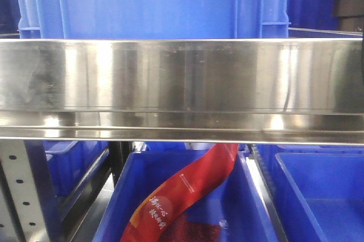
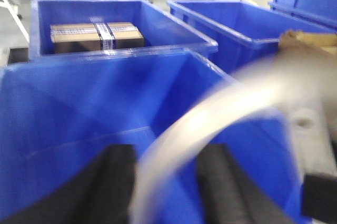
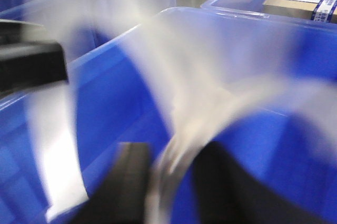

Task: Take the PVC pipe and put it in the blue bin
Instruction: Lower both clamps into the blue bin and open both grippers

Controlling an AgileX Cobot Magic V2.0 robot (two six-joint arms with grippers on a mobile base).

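Observation:
A clear, bendy PVC pipe arcs over the open blue bin and runs down between the black fingers of my left gripper. It is blurred, lies against the left finger, and blue shows between it and the right finger, so the jaws stand open. In the right wrist view the pipe passes between the fingers of my right gripper, which look closed on it above the same bin. That view is heavily blurred. The front view shows neither pipe nor grippers.
A blue bin behind holds a taped cardboard box; another blue bin stands to its right. In the front view a steel shelf beam fills the middle, with blue bins above and below and a red bag in the lower bin.

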